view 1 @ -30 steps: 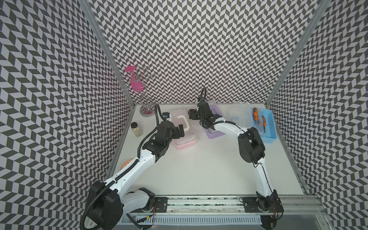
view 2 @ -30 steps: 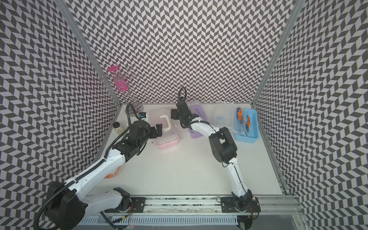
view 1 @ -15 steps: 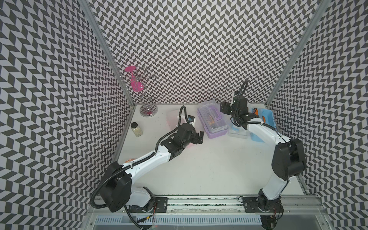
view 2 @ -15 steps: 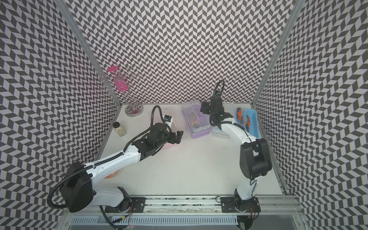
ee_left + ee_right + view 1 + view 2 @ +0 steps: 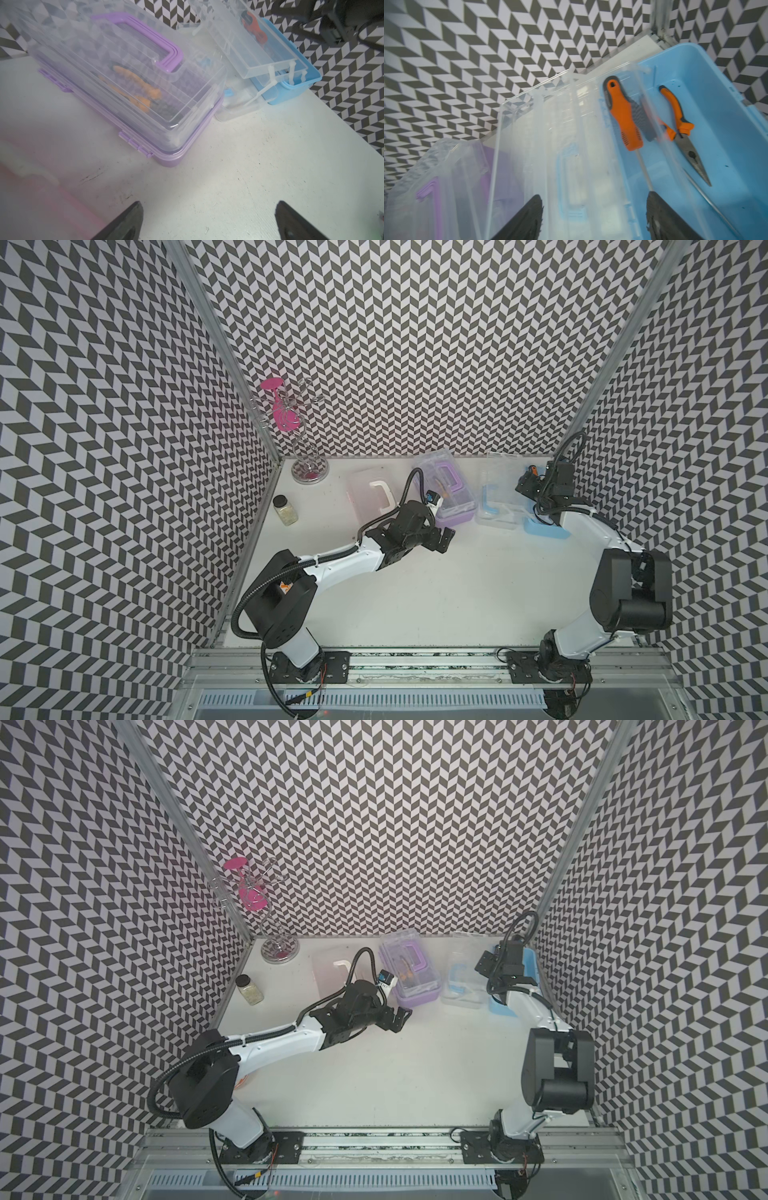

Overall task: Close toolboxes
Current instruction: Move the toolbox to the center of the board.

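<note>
In both top views three toolboxes stand along the back. The pink toolbox (image 5: 365, 497) has a white handle, and my left arm hides its near end. The purple toolbox (image 5: 453, 512) (image 5: 166, 153) has its clear lid down. The blue toolbox (image 5: 544, 529) (image 5: 720, 124) is open: its clear lid (image 5: 496, 510) (image 5: 239, 104) lies flat beside it and an orange screwdriver (image 5: 623, 116) and pliers (image 5: 681, 128) lie inside. My left gripper (image 5: 442, 537) (image 5: 207, 218) is open over bare table in front of the purple toolbox. My right gripper (image 5: 527, 486) (image 5: 593, 218) is open above the blue toolbox, holding nothing.
A small glass jar with a black cap (image 5: 285, 510) stands by the left wall. A wire stand (image 5: 308, 466) holding a pink glass (image 5: 282, 416) is in the back left corner. Patterned walls close three sides, and the arms' mounting rail (image 5: 415, 659) runs along the front.
My right arm has swung from the purple toolbox to the blue one at the right. My left gripper has moved right from the pink toolbox to the front of the purple one.
</note>
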{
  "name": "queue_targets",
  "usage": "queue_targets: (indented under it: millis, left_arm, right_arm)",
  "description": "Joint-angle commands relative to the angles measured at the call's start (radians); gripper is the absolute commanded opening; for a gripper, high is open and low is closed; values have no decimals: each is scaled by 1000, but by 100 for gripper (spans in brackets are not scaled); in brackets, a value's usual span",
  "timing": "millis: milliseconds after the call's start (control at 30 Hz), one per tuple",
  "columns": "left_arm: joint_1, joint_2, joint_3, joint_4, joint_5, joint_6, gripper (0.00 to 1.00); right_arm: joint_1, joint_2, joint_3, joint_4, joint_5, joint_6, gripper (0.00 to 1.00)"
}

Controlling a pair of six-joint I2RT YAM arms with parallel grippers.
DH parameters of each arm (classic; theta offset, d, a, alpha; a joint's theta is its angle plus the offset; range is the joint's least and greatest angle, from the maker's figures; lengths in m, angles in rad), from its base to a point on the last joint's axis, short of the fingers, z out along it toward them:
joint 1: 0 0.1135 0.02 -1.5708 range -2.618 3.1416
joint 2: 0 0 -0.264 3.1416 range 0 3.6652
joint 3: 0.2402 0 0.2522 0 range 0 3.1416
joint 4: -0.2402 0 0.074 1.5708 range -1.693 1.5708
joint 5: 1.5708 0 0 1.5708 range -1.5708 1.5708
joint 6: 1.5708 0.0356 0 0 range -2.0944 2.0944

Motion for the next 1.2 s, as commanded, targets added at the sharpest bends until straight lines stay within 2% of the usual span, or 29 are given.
queue_targets:
  millis: [0, 200, 333, 500, 967, 1167]
  left_arm:
    - [-5, 45, 21, 23, 47, 20, 99]
    - [-7, 73, -7, 21, 42, 32, 99]
    - [-5, 70, -29, 21, 23, 43, 99]
    - [5, 69, -42, 27, 11, 36, 99]
    - [68, 24, -104, 69, 19, -33, 99]
    - [72, -40, -113, 53, -18, -12, 99]
  right_arm:
    - [-51, -26, -11, 30, -1, -5, 78]
    - [-141, 60, 12, 25, -44, -15, 75]
    - [-173, 135, 43, 15, -117, -19, 63]
    - [-183, 187, 48, 31, -144, -14, 54]
    - [-168, 179, -23, 42, -195, -21, 1]
    - [-125, 146, -66, 28, -195, -36, 0]
